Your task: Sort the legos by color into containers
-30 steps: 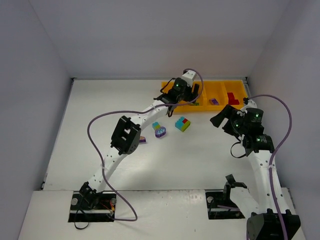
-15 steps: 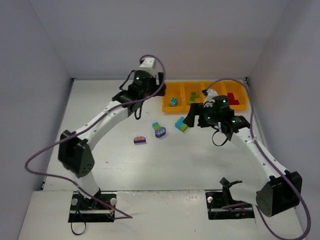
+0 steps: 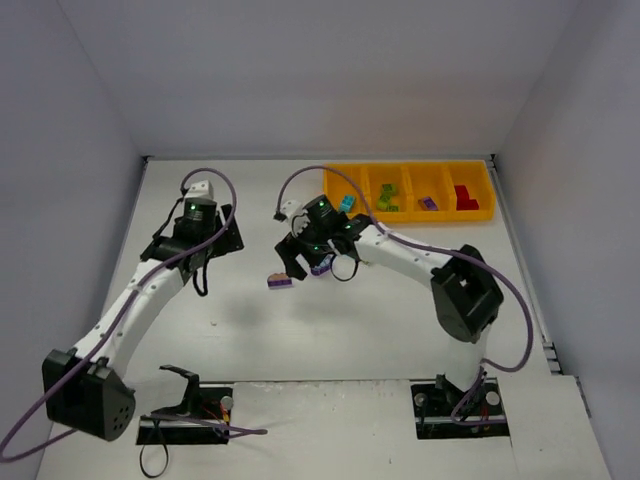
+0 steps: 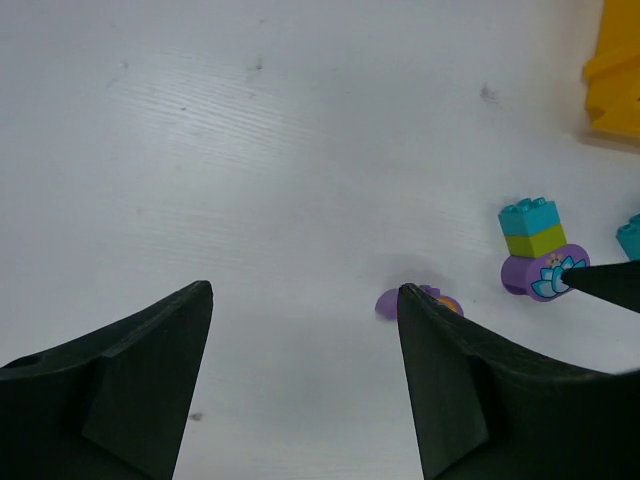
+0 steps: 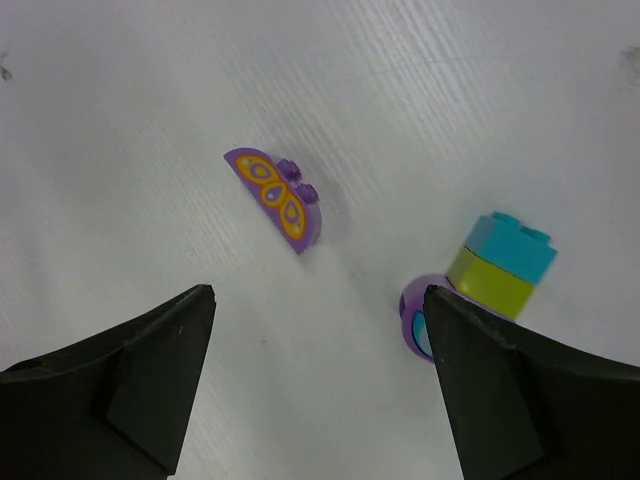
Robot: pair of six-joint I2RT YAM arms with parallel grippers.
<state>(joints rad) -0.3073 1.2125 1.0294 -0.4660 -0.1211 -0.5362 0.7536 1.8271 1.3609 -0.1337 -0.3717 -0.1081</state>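
Legos lie loose: purple half-round plastic brick (image 5: 272, 198) sits under the right gripper's (image 5: 317, 290) spread fingers; centre on it, clear of the teal-lime-purple stack (image 5: 492, 280), then descend.

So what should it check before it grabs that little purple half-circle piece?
1. Right gripper open and empty: ok, jaws wide apart.
2. Half-circle piece lying free: ok, apart from the stack of three.
3. Piece between the fingertips: not ok, it lies beyond them.
4. Height above the piece: not ok, fingers still well above it.
5. Left gripper out of the way: ok, off to the left, open and empty.
6. Room in the tray: ok, its purple compartment holds a small purple piece with space around it.
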